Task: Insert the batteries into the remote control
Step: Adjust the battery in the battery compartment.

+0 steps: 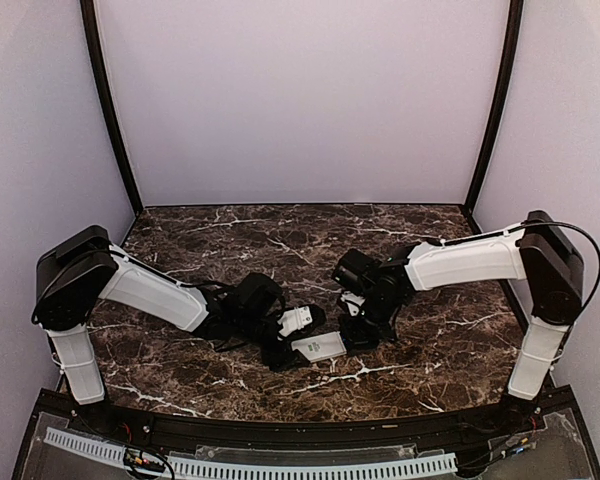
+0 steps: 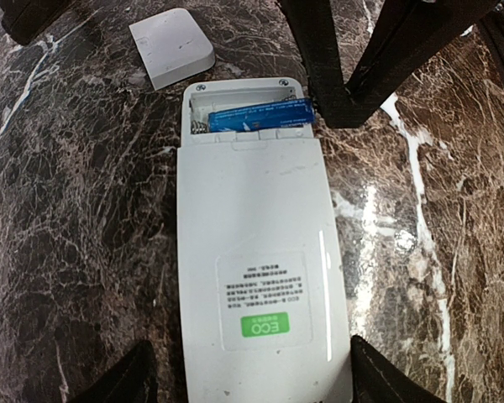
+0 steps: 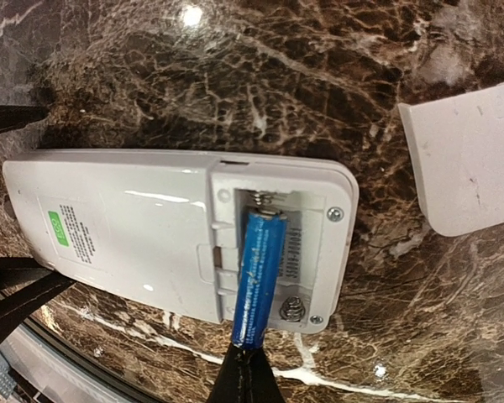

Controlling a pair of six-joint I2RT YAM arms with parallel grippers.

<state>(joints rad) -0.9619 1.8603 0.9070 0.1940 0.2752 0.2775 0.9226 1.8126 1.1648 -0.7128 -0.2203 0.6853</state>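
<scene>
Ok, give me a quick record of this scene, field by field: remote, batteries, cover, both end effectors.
remote control: face down on table, battery bay open
battery: one blue cell, tilted into the bay, not seated
other slot: empty, spring showing
cover: loose on table, apart from remote
left end effector: open, fingers either side of remote
right end effector: shut, tips at battery's outer end
second battery: not visible
</scene>
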